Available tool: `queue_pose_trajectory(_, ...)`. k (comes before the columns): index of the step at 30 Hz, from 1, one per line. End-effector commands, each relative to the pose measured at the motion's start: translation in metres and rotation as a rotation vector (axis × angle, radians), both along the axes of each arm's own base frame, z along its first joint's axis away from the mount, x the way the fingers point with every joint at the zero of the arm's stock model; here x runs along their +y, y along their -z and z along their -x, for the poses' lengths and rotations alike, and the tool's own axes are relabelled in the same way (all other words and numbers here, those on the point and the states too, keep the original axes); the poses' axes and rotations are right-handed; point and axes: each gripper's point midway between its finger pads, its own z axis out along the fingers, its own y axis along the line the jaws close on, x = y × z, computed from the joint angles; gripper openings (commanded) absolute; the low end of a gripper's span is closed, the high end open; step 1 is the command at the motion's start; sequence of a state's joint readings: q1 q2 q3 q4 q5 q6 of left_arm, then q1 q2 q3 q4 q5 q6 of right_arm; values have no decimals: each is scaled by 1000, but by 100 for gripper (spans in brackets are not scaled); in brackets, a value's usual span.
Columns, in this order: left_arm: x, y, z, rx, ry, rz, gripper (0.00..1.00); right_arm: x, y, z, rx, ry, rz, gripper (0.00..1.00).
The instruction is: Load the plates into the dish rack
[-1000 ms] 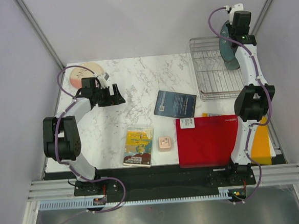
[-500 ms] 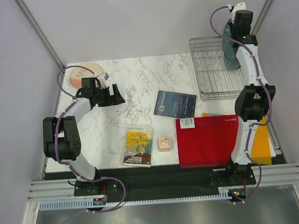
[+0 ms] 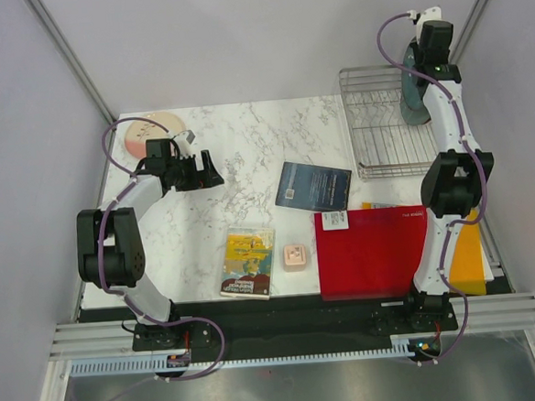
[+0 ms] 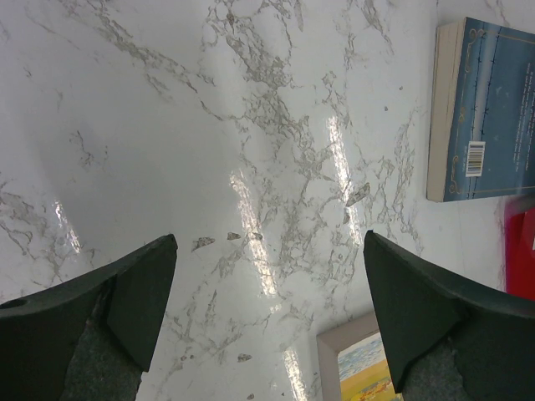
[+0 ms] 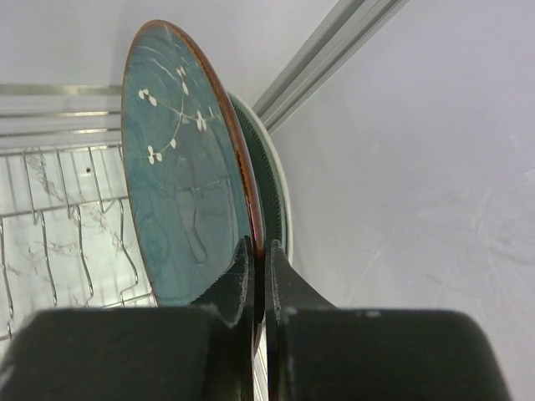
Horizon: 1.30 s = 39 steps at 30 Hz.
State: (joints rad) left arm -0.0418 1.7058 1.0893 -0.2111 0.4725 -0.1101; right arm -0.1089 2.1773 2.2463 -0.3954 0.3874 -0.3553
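My right gripper (image 5: 257,246) is shut on the rim of a teal-faced plate with a red-brown edge and white sprigs (image 5: 180,175). It holds this plate upright over the far right end of the silver wire dish rack (image 3: 377,124). A second plate, pale-rimmed and dark green (image 5: 276,188), stands upright just behind it. In the top view the held plate (image 3: 413,94) shows nearly edge-on. A cream-and-pink plate (image 3: 143,131) lies flat at the table's back left. Just right of it, my left gripper (image 3: 212,172) hangs open over bare marble with nothing between its fingers (image 4: 138,296).
A dark blue book (image 3: 313,185) lies mid-table and a yellow book (image 3: 250,261) nearer the front. A small pink block (image 3: 295,255) sits beside a red flat mat (image 3: 372,253). A yellow sheet (image 3: 469,260) lies under the right arm. Grey walls stand close behind the rack.
The right gripper has carried the teal plate slightly right and turned it more edge-on over the rack. The left arm has stayed still.
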Motion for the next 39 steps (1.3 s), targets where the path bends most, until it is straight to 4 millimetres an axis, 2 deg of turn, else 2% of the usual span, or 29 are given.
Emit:
queue_pose_trajectory(1, 0, -8, -9, -57, 21, -25, 100, -7, -66, 0, -220, 38, 18, 0)
queue_pose_trajectory(8, 4, -5, -13, -61, 13, -51, 100, -3, -25, -7, -139, 47, -4, 0)
queue_pose_trajectory(11, 18, -10, -32, -106, -4, -118, 100, 4, -11, -11, -109, 41, 0, 0)
queue_pose_trajectory(12, 23, -25, -48, -154, -16, -132, 100, 6, -8, -12, -101, 38, 2, 5)
queue_pose_trajectory(13, 37, -23, -60, -151, -53, -157, 100, 8, -4, -13, -88, 35, 10, 13)
queue_pose_trajectory(14, 44, -30, -71, -180, -54, -181, 100, 13, -4, -13, -85, 27, 13, 30)
queue_pose_trajectory(15, 67, -54, -94, -234, -106, -192, 100, 15, -3, -13, -82, 21, 15, 38)
queue_pose_trajectory(16, 75, -51, -105, -230, -118, -193, 100, 18, -2, -13, -78, 18, 16, 48)
queue_pose_trajectory(17, 83, -54, -114, -232, -125, -201, 100, 18, -2, -13, -78, 16, 15, 51)
queue_pose_trajectory(18, 96, -79, -131, -289, -148, -210, 100, 19, -5, -12, -81, 19, 17, 54)
queue_pose_trajectory(19, 103, -83, -139, -300, -158, -221, 100, 21, -8, -11, -85, 16, 17, 56)
queue_pose_trajectory(20, 111, -76, -146, -293, -163, -238, 100, 21, -12, -9, -92, 19, 20, 61)
queue_pose_trajectory(21, 118, -88, -155, -325, -178, -253, 100, 22, -22, -6, -106, 19, 24, 63)
queue_pose_trajectory(23, 139, -90, -168, -344, -222, -305, 100, 30, -31, -2, -117, 6, 27, 66)
queue_pose_trajectory(24, 154, -88, -172, -344, -256, -334, 100, 33, -45, 4, -141, 2, 26, 67)
queue_pose_trajectory(27, 168, -76, -183, -342, -264, -358, 95, 56, -59, 11, -159, -63, 18, 70)
queue_pose_trajectory(28, 170, -70, -185, -336, -260, -368, 93, 88, -47, 8, -131, -153, -4, 72)
queue_pose_trajectory(29, 171, -65, -187, -331, -253, -374, 87, 103, -44, 9, -121, -199, -22, 72)
queue_pose_trajectory(30, 171, -50, -188, -306, -248, -372, 83, 121, -44, 12, -114, -258, -42, 72)
queue_pose_trajectory(31, 170, -43, -188, -294, -244, -369, 79, 151, -24, 15, -60, -340, -68, 72)
queue_pose_trajectory(32, 170, -36, -188, -285, -233, -372, 72, 182, -15, 16, -32, -464, -107, 71)
queue_pose_trajectory(33, 170, -25, -187, -265, -227, -373, 68, 198, -9, 20, -15, -500, -129, 70)
queue_pose_trajectory(34, 170, -19, -187, -254, -226, -379, 65, 224, 5, 25, 15, -544, -156, 70)
queue_pose_trajectory(35, 171, -14, -185, -246, -218, -384, 57, 243, 14, 28, 34, -594, -188, 69)
queue_pose_trajectory(37, 171, -3, -184, -226, -212, -390, 52, 271, 31, 32, 65, -618, -272, 67)
queue_pose_trajectory(39, 170, 1, -183, -220, -199, -394, 47, 288, 47, 32, 94, -635, -338, 65)
